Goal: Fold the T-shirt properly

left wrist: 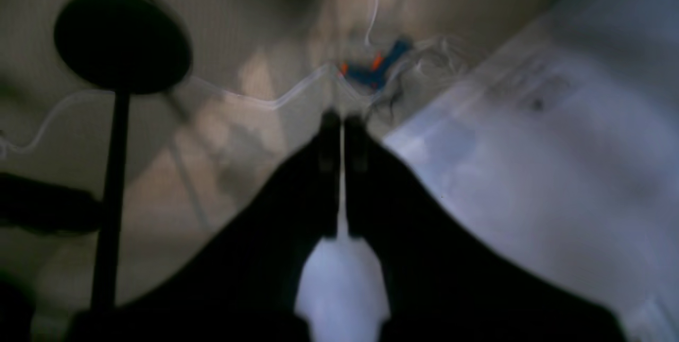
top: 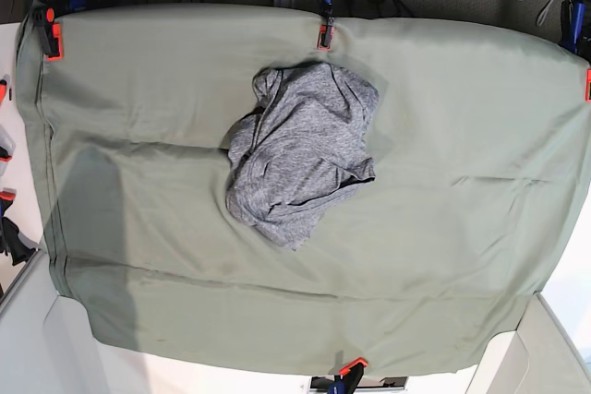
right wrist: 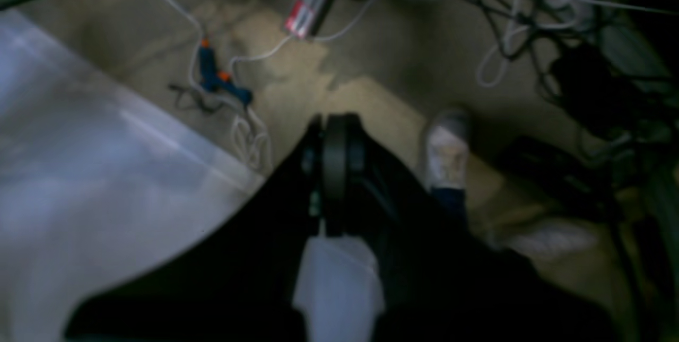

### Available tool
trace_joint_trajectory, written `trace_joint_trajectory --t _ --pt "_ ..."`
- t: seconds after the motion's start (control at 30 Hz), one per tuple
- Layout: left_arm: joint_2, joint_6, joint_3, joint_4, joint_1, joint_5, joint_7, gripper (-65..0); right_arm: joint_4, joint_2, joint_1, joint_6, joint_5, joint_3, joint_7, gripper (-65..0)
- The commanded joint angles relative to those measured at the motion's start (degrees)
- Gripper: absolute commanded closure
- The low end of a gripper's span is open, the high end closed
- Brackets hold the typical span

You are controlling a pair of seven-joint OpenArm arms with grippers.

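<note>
The T-shirt [top: 302, 152] lies crumpled in a heap near the middle of the green table cloth [top: 462, 136], a little toward the far edge — unfolded, with no arm touching it. Clamps [top: 325, 36] pin the cloth at its edges. Both wrist views are blurred and look down at the floor. The left gripper [left wrist: 342, 119] has its jaws pressed together on nothing. The right gripper [right wrist: 335, 124] is likewise closed and empty — cables [right wrist: 504, 61] and a shoe [right wrist: 447, 148] lie below it.
</note>
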State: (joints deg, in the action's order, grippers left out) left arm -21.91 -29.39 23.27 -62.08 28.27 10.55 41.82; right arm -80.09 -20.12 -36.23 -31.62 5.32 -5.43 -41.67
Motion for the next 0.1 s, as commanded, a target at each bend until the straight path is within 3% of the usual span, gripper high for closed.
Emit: trace_joint_trajectory --t 0.0,0.07 --pt "0.87 0.94 0.72 3.19 -1.70 -1.46 -0.24 -1.5 2.73 -0.85 2.08 0.11 0.24 -1.36 -0.11 0.0" --pt "3.61 2.45 1.44 10.69 -5.25 -4.11 -1.29 -1.5 9.64 -0.98 7.17 0.35 0.22 -4.74 -0.09 0.0"
